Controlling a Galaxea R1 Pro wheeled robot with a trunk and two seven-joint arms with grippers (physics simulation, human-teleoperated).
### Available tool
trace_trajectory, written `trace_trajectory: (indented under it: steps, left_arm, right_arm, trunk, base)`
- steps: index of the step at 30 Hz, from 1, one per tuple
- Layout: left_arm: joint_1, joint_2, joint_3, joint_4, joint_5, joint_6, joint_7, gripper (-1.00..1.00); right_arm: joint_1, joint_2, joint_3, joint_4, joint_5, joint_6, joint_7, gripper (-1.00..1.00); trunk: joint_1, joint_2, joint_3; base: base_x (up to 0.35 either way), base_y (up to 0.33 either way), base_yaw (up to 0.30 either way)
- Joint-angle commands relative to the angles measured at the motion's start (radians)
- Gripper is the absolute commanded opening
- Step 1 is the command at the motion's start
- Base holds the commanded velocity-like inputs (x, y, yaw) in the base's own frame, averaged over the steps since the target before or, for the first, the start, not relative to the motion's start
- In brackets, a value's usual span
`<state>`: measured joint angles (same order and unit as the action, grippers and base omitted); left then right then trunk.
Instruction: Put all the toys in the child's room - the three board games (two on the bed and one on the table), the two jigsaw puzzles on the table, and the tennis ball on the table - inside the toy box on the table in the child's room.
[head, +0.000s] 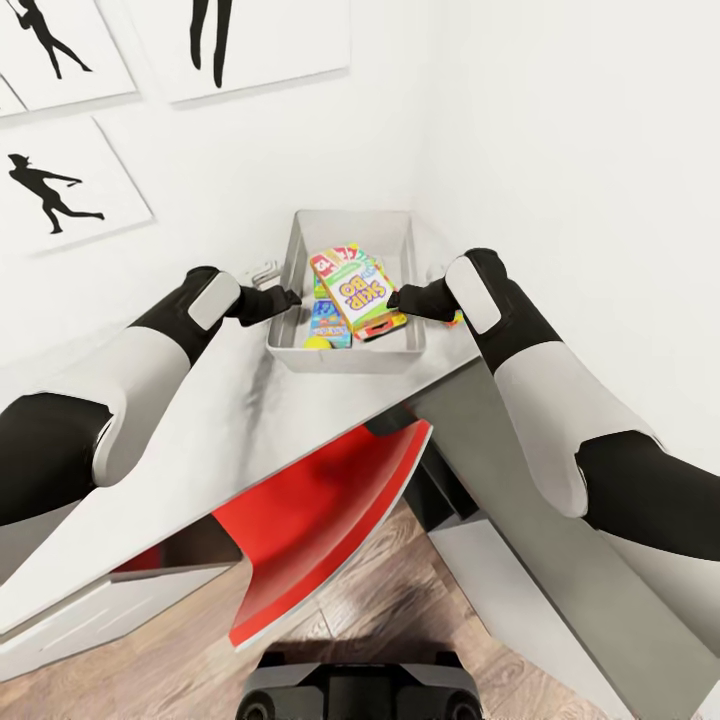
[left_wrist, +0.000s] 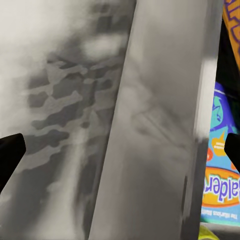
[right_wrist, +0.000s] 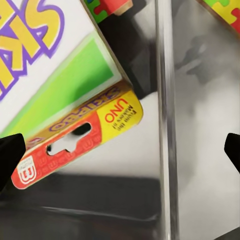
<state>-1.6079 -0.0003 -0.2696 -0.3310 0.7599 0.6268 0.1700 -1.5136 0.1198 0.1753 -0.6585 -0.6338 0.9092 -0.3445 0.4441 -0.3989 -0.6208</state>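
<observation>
The light-grey toy box (head: 292, 262) sits at the table's (head: 200, 430) far corner. Inside lie the green Skip-Bo board game (head: 357, 290), a blue board game (head: 328, 325), another colourful one (head: 336, 257) and the tennis ball (head: 316, 342). My left gripper (head: 287, 298) is open, its fingers astride the box's left wall (left_wrist: 150, 125), with the blue game (left_wrist: 220, 170) just inside. On the opposite side, my right gripper (head: 398, 297) is open astride the right wall (right_wrist: 165, 125) beside the Skip-Bo box (right_wrist: 75, 75). A jigsaw puzzle (right_wrist: 227, 10) edge lies outside that wall.
A red chair (head: 330, 500) is tucked under the table in front of me. White walls meet in the corner behind the box, with black silhouette pictures (head: 60, 190) on the left wall. Wood floor and my base (head: 350, 690) lie below.
</observation>
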Motion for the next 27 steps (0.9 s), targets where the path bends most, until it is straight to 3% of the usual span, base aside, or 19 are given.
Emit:
trace_trajectory:
  steps: [1, 8, 9, 12, 13, 27]
  left_arm:
    - [0.000, 0.000, -0.005, 0.020, 0.021, 0.002, 0.008, 1.00]
    - [0.000, 0.000, -0.004, 0.018, 0.021, 0.002, 0.008, 1.00]
    - [0.000, 0.000, -0.004, 0.018, 0.021, 0.002, 0.008, 1.00]
    - [0.000, 0.000, -0.004, 0.018, 0.021, 0.002, 0.008, 1.00]
    - [0.000, 0.001, -0.004, 0.018, 0.021, 0.002, 0.008, -1.00]
    - [0.001, 0.004, -0.005, 0.008, 0.021, 0.002, 0.007, -1.00]
  right_arm:
    - [-0.001, 0.000, 0.003, -0.001, -0.011, 0.001, -0.010, 1.00]
    - [-0.001, -0.001, 0.002, -0.001, -0.011, -0.001, -0.010, 1.00]
    - [-0.001, -0.001, 0.002, -0.001, -0.011, -0.001, -0.010, -1.00]
    - [0.000, -0.002, 0.002, -0.001, -0.011, -0.001, -0.010, -1.00]
    - [0.000, -0.002, 0.002, -0.001, -0.011, -0.002, -0.011, -1.00]
    - [0.000, -0.001, 0.003, -0.001, -0.010, -0.001, -0.011, -1.00]
  trunk:
    - [0.006, -0.001, -0.003]
    - [0.006, -0.001, -0.006]
    - [0.006, -0.001, -0.006]
    - [0.006, -0.001, -0.007]
    - [0.006, -0.001, -0.007]
    - [0.006, -0.001, -0.007]
  base:
    - [0.000, 0.000, 0.000]
    - [0.000, 0.000, 0.000]
    - [0.000, 0.000, 0.000]
    - [0.000, 0.000, 0.000]
    - [0.000, 0.000, 0.000]
    - [0.000, 0.000, 0.000]
